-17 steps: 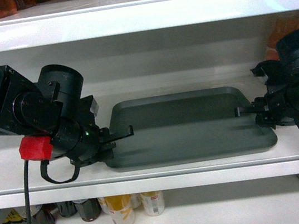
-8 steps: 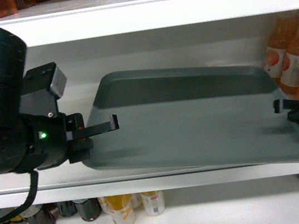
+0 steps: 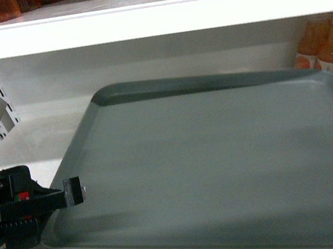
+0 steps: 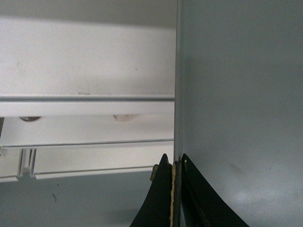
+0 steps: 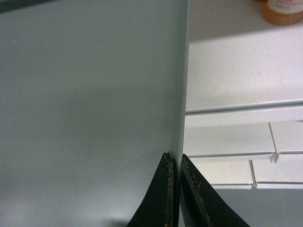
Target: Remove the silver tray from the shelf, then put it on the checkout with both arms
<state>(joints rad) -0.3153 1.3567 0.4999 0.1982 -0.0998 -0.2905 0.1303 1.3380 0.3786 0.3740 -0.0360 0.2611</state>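
Observation:
The silver tray (image 3: 222,160) fills most of the head view, held in the air in front of the shelf (image 3: 50,142) and tilted slightly down to the right. My left gripper (image 3: 73,191) is shut on the tray's left rim. In the left wrist view the two fingers of the left gripper (image 4: 173,163) pinch the rim of the tray (image 4: 236,94). The right wrist view shows the right gripper (image 5: 174,160) shut on the right rim of the tray (image 5: 90,94). That gripper is outside the head view. The checkout is out of view.
An upper shelf board (image 3: 138,16) carries jars and bottles above the tray. Orange juice bottles (image 3: 327,44) stand at the shelf's back right, one also in the right wrist view as an orange bottle (image 5: 284,12). Lower white shelf boards (image 4: 85,127) lie below the tray.
Both arms have drawn back toward the camera with the tray, lifting it off the shelf. It now looks far larger, and the right gripper has left the head view.

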